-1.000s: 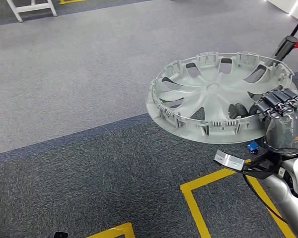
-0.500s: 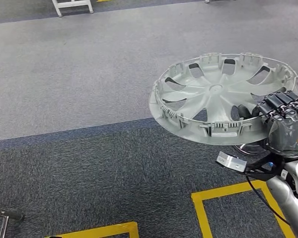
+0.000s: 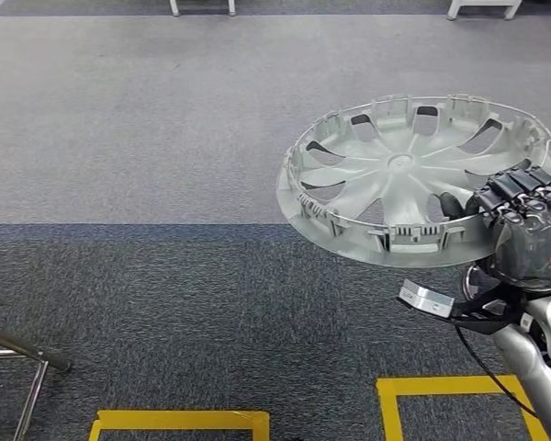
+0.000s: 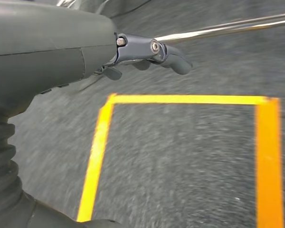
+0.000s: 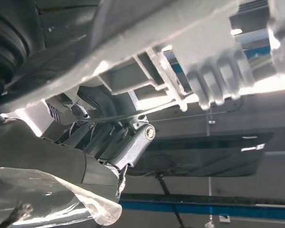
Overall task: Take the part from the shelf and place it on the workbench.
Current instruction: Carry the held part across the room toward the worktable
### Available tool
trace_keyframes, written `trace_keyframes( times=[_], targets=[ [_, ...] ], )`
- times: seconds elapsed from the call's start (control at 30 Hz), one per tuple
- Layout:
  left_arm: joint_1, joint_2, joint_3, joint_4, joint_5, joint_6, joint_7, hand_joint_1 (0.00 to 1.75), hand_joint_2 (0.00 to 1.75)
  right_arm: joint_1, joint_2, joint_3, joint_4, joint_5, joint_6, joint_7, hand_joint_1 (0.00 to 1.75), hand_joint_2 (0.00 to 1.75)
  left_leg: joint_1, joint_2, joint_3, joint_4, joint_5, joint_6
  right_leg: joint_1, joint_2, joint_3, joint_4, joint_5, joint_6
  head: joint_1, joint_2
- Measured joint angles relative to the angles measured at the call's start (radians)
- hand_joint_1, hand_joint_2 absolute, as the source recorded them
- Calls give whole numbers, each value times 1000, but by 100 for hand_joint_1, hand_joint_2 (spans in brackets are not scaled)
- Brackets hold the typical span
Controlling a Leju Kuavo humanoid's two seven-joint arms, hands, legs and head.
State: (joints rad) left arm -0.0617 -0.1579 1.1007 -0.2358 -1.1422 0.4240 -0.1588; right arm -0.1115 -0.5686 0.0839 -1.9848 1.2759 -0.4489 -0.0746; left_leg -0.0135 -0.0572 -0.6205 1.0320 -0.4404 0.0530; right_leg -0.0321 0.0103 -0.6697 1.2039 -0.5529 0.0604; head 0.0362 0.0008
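Observation:
The part is a silver wheel cover (image 3: 398, 179) with curved spokes and clips round its rim. It floats nearly flat above the carpet at the right of the head view, inner side up. My right hand (image 3: 525, 225) grips its near right rim, dark fingers hooked over the edge. In the right wrist view the wheel cover (image 5: 191, 42) rim and clips run close over my right hand (image 5: 112, 142). My left hand (image 4: 98, 52) hangs over the floor, its fingers stretched out with nothing in them.
Grey carpet floor with a lighter band (image 3: 155, 119) beyond a darker one. Yellow tape rectangles (image 3: 183, 421) lie near my feet. A metal frame leg (image 3: 23, 354) pokes in at the lower left. White furniture legs (image 3: 202, 7) stand at the far edge.
The whole floor scene has swung across the picture, so my view has turned. The wheel cover stays in my right hand in the same place relative to me.

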Motion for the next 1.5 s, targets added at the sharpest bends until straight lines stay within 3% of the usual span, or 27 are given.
trace_keyframes(
  times=[0.07,0.1,0.2,0.27,0.33,0.4,0.43,0.47,0.5,0.57,0.63,0.7,0.73,0.8,0.87,0.93,0.97,1.0,1.07,1.13,1.2,1.23,1.3,1.33,1.4,1.47,1.5],
  targets=[
    [-2,0,4,0,-9,-6,44,0,175,-25,6,13,10,6,8,0,175,175,0,-22,-6,11,-5,-10,-5,33,52,-120,51,0,0,0],
    [-2,1,5,0,-14,-8,61,0,175,-36,9,20,16,9,12,1,175,175,0,-32,-11,15,-5,-16,-6,45,67,-149,57,-2,0,0],
    [1,1,6,0,-19,-11,83,0,175,-67,20,36,28,14,17,3,175,175,4,-52,-20,17,-1,-32,-2,30,77,-161,55,-15,-1,0],
    [1,1,7,0,-20,-12,93,0,175,-81,24,45,34,15,17,4,175,175,3,-21,-35,52,-25,-42,-3,8,84,-166,56,-25,-7,0],
    [-1,0,7,0,-19,-17,109,0,175,-91,27,52,38,16,18,6,175,175,5,27,-84,159,-80,-52,1,-15,90,-169,54,-33,-13,0],
    [-3,-1,9,0,-17,-33,132,0,175,-105,32,62,45,18,22,9,175,175,9,42,-142,277,-124,-55,5,-37,92,-169,52,-36,-13,0],
    [-3,-2,11,0,-15,-43,145,0,175,-113,35,68,49,19,26,10,175,175,10,43,-152,296,-122,-55,7,-47,93,-169,50,-37,-13,0],
    [-2,-2,13,0,-12,-53,156,0,175,-123,39,75,53,21,30,11,175,175,10,44,-143,278,-102,-53,8,-57,96,-169,48,-37,-13,0],
    [-2,-3,16,0,-10,-62,165,0,175,-133,42,82,58,22,34,12,175,175,10,50,-115,222,-67,-50,9,-67,100,-169,45,-36,-13,0],
    [-3,-4,22,0,-4,-77,176,0,175,-150,47,94,66,25,39,13,175,175,0,86,-46,85,-14,-41,12,-85,108,-169,38,-33,-13,0],
    [-7,-5,28,0,3,-95,185,0,175,-163,50,103,73,27,39,15,175,175,-11,113,-16,20,-4,-30,15,-101,113,-171,34,-27,-12,0],
    [-7,-6,34,0,4,-110,191,0,175,-175,54,114,81,28,39,18,175,175,-16,100,-15,11,-4,-19,15,-117,119,-177,31,-17,-12,0],
    [-5,-8,35,0,1,-115,194,0,175,-181,57,120,84,29,39,20,175,175,-15,91,-11,4,-2,-12,13,-110,120,-175,25,-12,-12,0],
    [-6,-10,36,-1,-7,-121,198,0,175,-188,59,130,91,29,39,26,175,175,-9,72,-2,-7,2,1,9,-65,96,-125,-9,-7,-8,0],
    [-8,-13,36,-2,-12,-123,201,0,175,-191,60,139,96,29,39,29,175,175,-7,53,0,-8,3,8,8,-22,26,2,-63,-7,-3,0],
    [-9,-15,36,-3,-14,-124,203,0,175,-192,61,146,102,29,39,30,175,175,-7,29,1,-7,2,10,9,-13,-38,99,-78,-6,-1,0],
    [-8,-17,36,-3,-15,-124,203,0,175,-192,61,149,105,29,39,30,175,175,-7,17,2,-6,1,9,9,-12,-45,94,-56,-6,-1,0],
    [-8,-18,36,-3,-16,-125,203,0,175,-193,61,151,107,29,39,30,175,175,-6,4,3,-5,0,8,8,-9,-32,49,-17,-7,-1,0],
    [-8,-20,36,-3,-16,-125,203,0,175,-197,61,152,110,29,39,30,175,175,-6,-19,1,2,-4,2,4,19,21,-85,52,-8,-1,0],
    [-8,-20,36,-3,-30,-124,203,0,175,-202,62,155,113,29,39,31,175,175,-5,-39,-8,11,-7,-7,1,47,56,-157,69,-11,-2,0],
    [-4,-18,30,-4,-65,-121,203,0,175,-206,65,159,115,30,39,33,175,175,0,-55,-15,13,-5,-17,3,41,64,-163,66,-18,-3,0],
    [-1,-18,23,-5,-88,-118,201,0,175,-207,66,160,115,30,38,34,175,175,1,-51,-17,16,-7,-22,4,31,66,-166,67,-23,-3,0],
    [4,-17,3,-6,-125,-115,193,0,175,-202,68,157,115,31,37,37,175,175,0,-13,-35,59,-35,-34,4,10,76,-172,67,-34,-7,0],
    [4,-17,-7,-6,-137,-114,188,0,175,-199,68,155,114,31,37,38,175,175,1,13,-57,109,-61,-40,6,-2,80,-173,65,-38,-9,0],
    [4,-19,-22,-6,-149,-114,184,0,175,-194,68,150,113,32,37,40,175,175,8,37,-118,232,-111,-48,9,-25,85,-173,60,-44,-11,0],
    [6,-20,-32,-6,-153,-114,184,0,175,-188,68,149,113,32,37,41,175,175,13,41,-142,274,-106,-51,10,-46,91,-173,55,-45,-11,0],
    [7,-20,-36,-6,-154,-114,184,0,175,-184,68,149,113,32,36,42,175,175,14,44,-127,241,-78,-51,10,-56,95,-173,51,-44,-11,0]
  ],
)
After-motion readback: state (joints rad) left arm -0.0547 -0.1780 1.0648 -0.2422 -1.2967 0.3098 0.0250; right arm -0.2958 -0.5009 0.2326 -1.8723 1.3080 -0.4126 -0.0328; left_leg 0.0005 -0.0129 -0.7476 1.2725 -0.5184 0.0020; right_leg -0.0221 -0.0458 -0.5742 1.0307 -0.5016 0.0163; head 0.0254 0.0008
